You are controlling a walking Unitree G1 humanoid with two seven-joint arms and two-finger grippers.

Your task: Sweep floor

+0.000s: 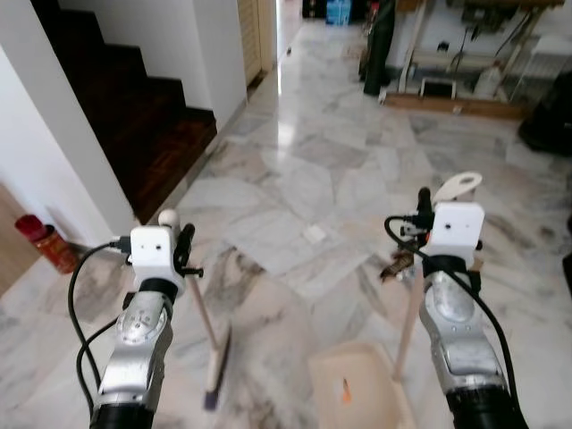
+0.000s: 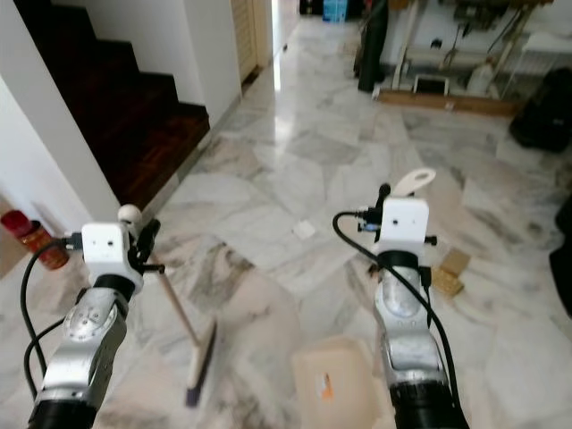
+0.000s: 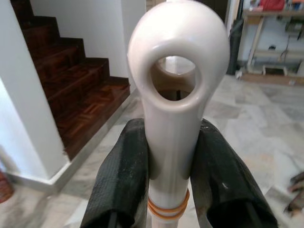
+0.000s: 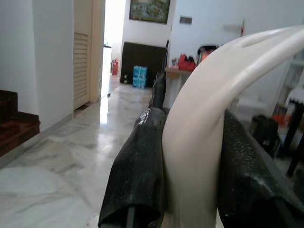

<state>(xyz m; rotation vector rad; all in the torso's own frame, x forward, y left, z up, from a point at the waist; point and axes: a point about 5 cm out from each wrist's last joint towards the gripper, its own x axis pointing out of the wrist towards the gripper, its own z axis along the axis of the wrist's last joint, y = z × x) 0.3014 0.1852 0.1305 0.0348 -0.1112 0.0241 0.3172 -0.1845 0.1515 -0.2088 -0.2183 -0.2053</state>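
Observation:
My left gripper [image 1: 179, 239] is shut on the cream handle of a broom [image 1: 213, 335], whose brush head rests on the marble floor below it. In the left wrist view the black fingers [image 3: 118, 175] clamp the handle's ringed top [image 3: 175, 71]. My right gripper [image 1: 427, 210] is shut on the cream handle of a dustpan [image 1: 356, 386], which stands on the floor near me with a small orange scrap [image 1: 345, 390] in it. Both black fingers [image 4: 137, 166] squeeze that handle [image 4: 199, 137] in the right wrist view. A white scrap of paper [image 1: 315, 234] lies on the floor ahead.
A dark wooden staircase [image 1: 143, 116] and a white wall rise on the left. A red bottle [image 1: 46, 243] stands by the wall. Brown debris [image 1: 398, 264] lies near the dustpan handle. Shelving and clutter [image 1: 456, 71] line the far right. A black object [image 1: 550, 121] sits at the right edge.

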